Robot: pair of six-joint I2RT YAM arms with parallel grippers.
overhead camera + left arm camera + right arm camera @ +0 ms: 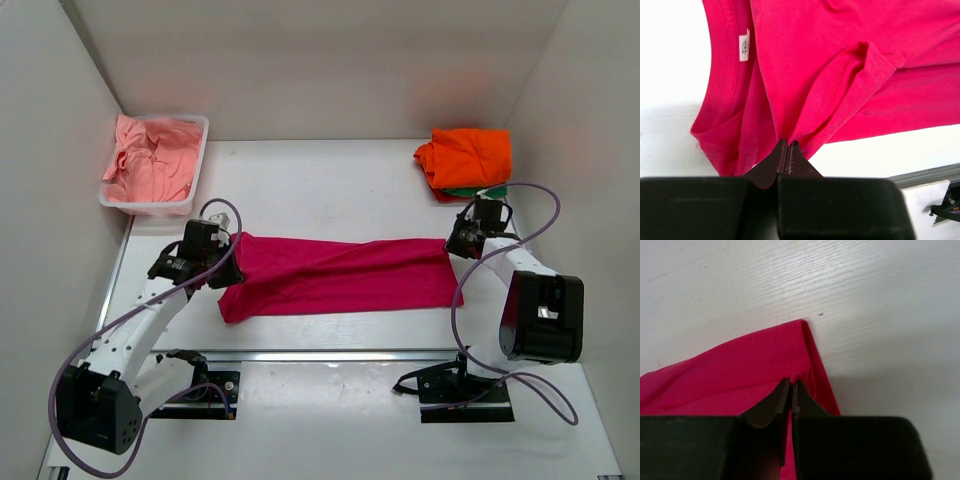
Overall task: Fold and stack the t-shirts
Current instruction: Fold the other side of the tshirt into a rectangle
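Observation:
The magenta t-shirt (335, 275) lies stretched in a long band across the middle of the table. My left gripper (228, 252) is shut on its left end; the left wrist view shows the jaws (788, 143) pinching a fold by the sleeve, with the collar label (744, 46) above. My right gripper (455, 246) is shut on its right end; the right wrist view shows the jaws (791, 382) pinching the hem near a corner (802, 325). The orange t-shirt (468, 157) lies folded at the back right on the green one (478, 190). Salmon pink shirts (150, 160) are crumpled at the back left.
The salmon shirts fill a white plastic tub (200, 150) in the back left corner. White walls enclose the table on three sides. A metal rail (330, 355) runs along the near edge by the arm bases.

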